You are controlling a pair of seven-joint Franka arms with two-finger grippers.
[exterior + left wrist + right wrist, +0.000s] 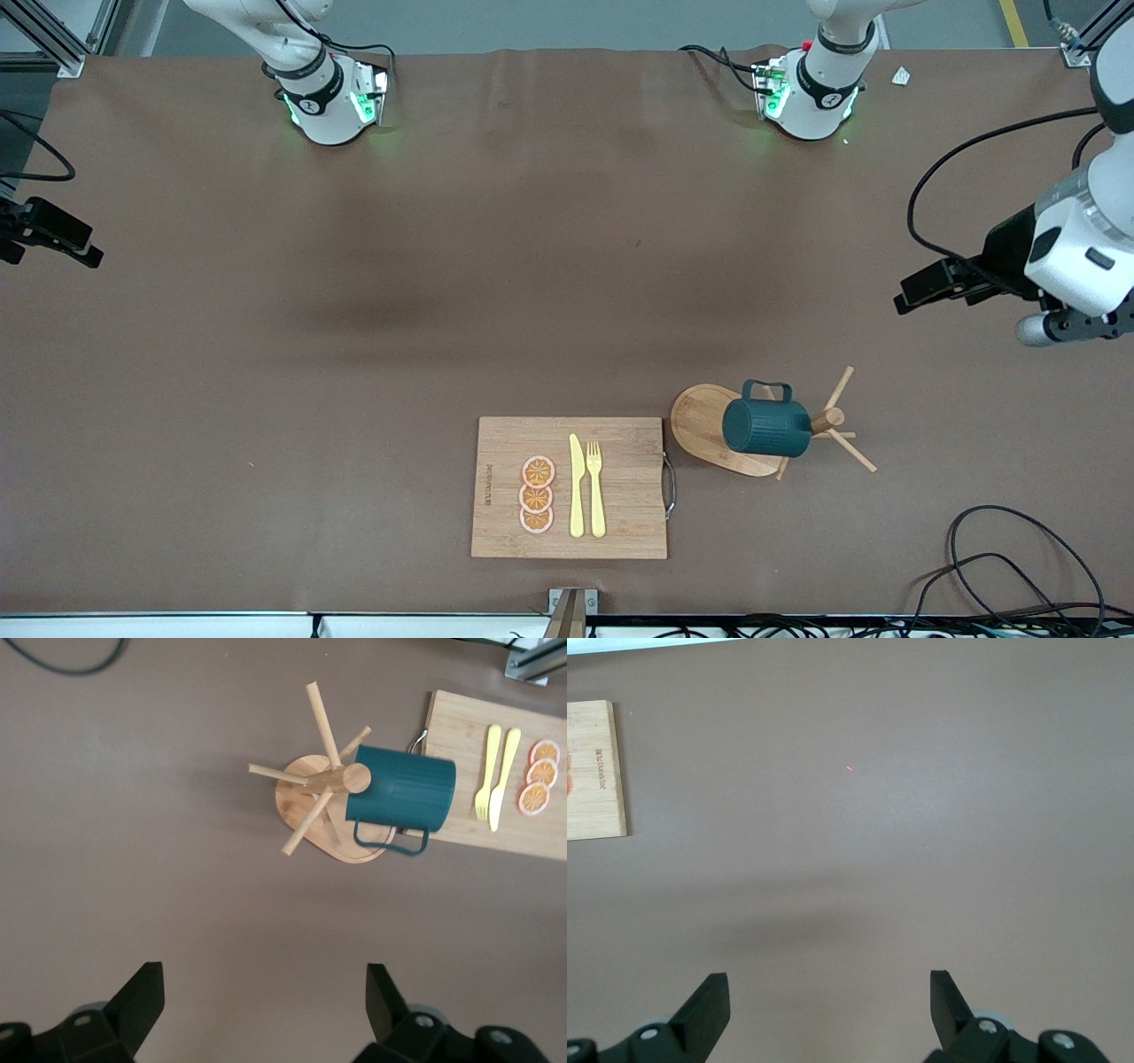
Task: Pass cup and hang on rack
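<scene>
The dark teal cup (pixel 766 427) rests sideways on the wooden rack (pixel 700 424), its mouth end against the central post (pixel 828 418) and its loop handle pointing toward the robots' bases. I cannot see which peg carries it. In the left wrist view the cup (pixel 403 788) and rack (pixel 306 797) show clear of the fingers. My left gripper (pixel 930 285) is open and empty in the air, toward the left arm's end of the table; its own view (pixel 266 1010) shows only bare table between the fingers. My right gripper (pixel 53 239) is open and empty at the right arm's end, over bare table (pixel 830 1014).
A bamboo cutting board (pixel 620 487) with a metal handle lies beside the rack, toward the right arm's end. It carries a yellow knife (pixel 576 486), a yellow fork (pixel 595 487) and three orange slices (pixel 537 494). Black cables (pixel 1001 558) loop near the table's front corner.
</scene>
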